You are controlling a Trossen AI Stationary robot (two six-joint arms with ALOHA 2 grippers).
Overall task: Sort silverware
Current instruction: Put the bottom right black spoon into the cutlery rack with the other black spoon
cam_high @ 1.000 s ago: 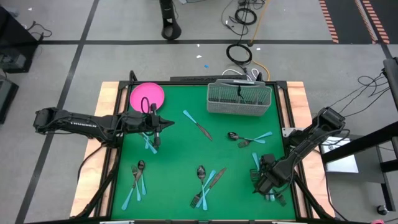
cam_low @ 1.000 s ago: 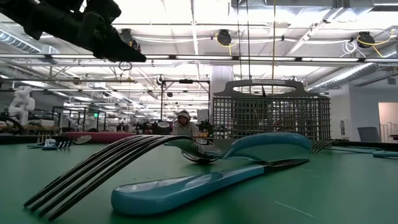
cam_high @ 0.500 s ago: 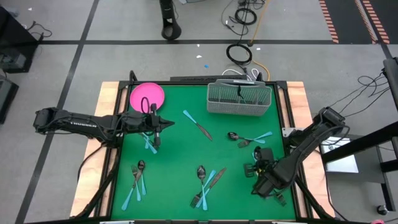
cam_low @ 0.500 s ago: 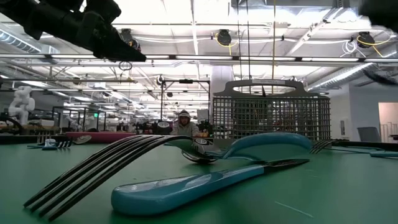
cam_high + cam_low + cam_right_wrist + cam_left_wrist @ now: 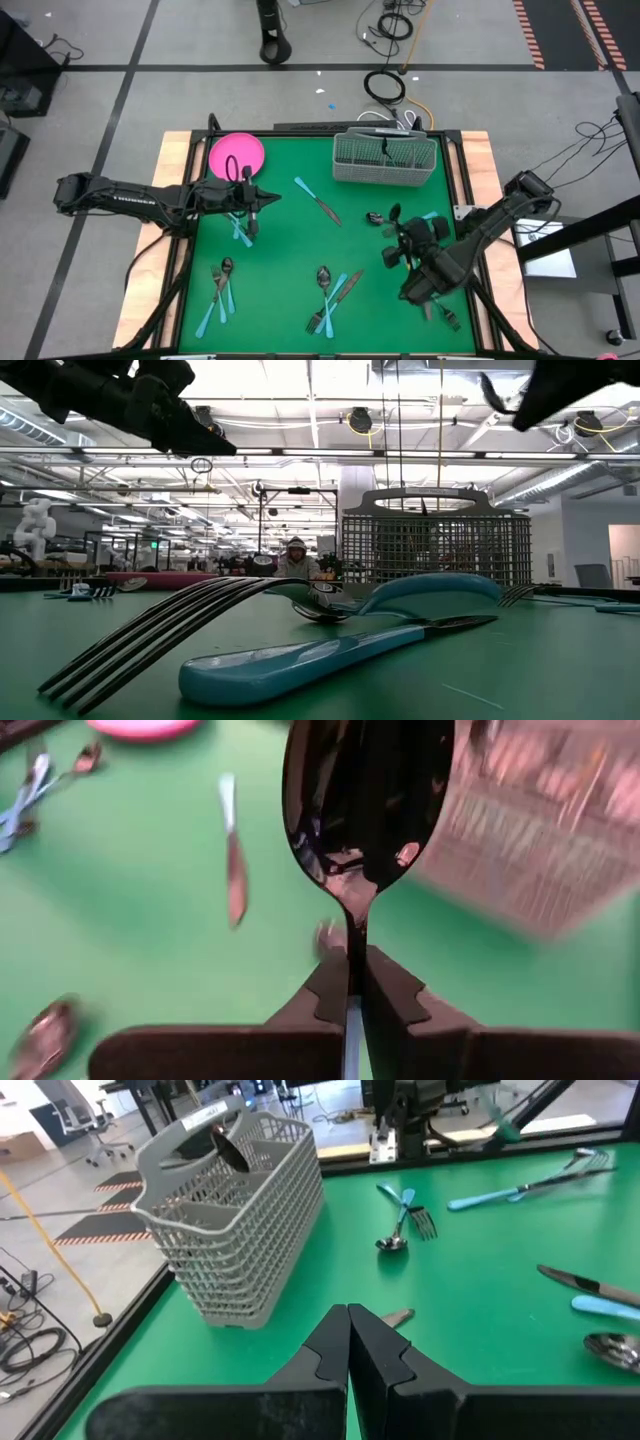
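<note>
The silverware lies in loose groups on the green table: a knife (image 5: 320, 203), a spoon and fork (image 5: 405, 224), a cluster (image 5: 330, 290) near the front, and another cluster (image 5: 220, 295) at the front left. My right gripper (image 5: 402, 240) hangs above the table's right half, shut on a spoon (image 5: 365, 800) with a dark bowl. In the low view the right gripper (image 5: 545, 388) shows at the top right. My left gripper (image 5: 270, 196) hovers shut and empty over the table's left part, below the pink plate (image 5: 237, 155). My right gripper pinches the spoon between its two fingers at the thin neck (image 5: 353, 942), just below the bowl. The dark bowl sticks out ahead of the fingertips, and the light blue handle (image 5: 350, 1040) runs back between the fingers. The spoon is lifted clear of the table.
A grey wire mesh basket (image 5: 385, 158) stands at the far edge, right of centre, with a dark utensil head sticking up in it (image 5: 228, 1148). More silverware lies at the front right corner (image 5: 440, 315) and under the left arm (image 5: 240, 230). A fork and a blue handle (image 5: 280, 660) lie close in the low view.
My right gripper has risen from the table's front right corner and moved toward the middle and the far edge, rolling and tipping as it went. It carries the spoon, which has come up clear of the table.
</note>
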